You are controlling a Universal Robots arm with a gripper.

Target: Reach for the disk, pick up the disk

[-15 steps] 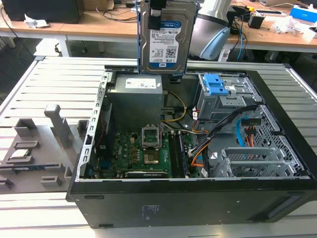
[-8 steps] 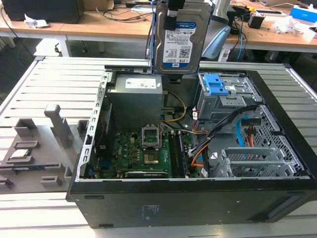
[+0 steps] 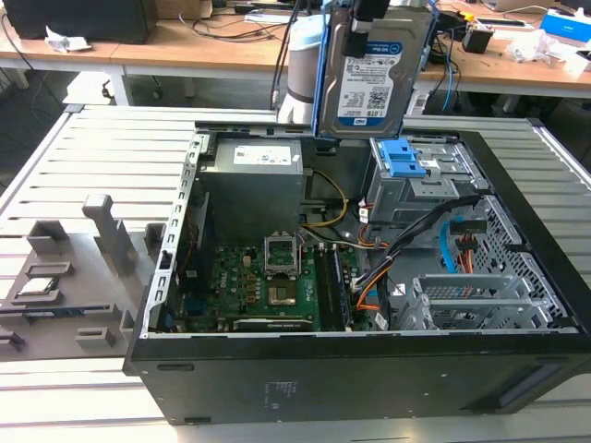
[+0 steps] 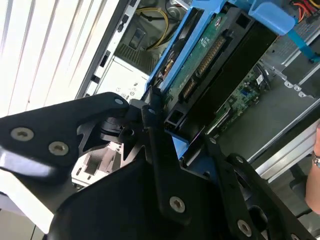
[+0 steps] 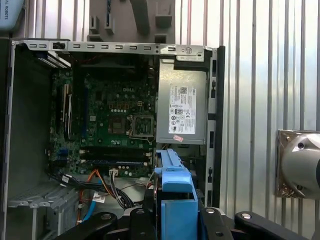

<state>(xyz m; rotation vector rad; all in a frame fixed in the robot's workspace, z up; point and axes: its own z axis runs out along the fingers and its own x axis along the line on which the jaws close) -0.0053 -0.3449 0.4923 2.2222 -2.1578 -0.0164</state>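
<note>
The disk [image 3: 374, 78] hangs upright in the air above the back of the open computer case [image 3: 351, 378], its white-and-blue label facing the exterior view and a blue bracket along its edges. My gripper [image 3: 369, 11] is shut on its upper end. In the second wrist view the black fingers [image 4: 150, 112] clamp the blue bracket of the disk [image 4: 210, 55], whose green circuit board side shows. In the first wrist view the blue bracket of the disk [image 5: 175, 197] stands between the two black fingers of the gripper [image 5: 175, 217].
Below the disk are the grey drive cage with blue latches [image 3: 406, 161], the power supply [image 3: 254, 180] and the motherboard [image 3: 268, 286]. A grey fixture [image 3: 74, 277] sits on the slatted table at the exterior view's left. A person's wrist [image 4: 316, 150] shows at one edge.
</note>
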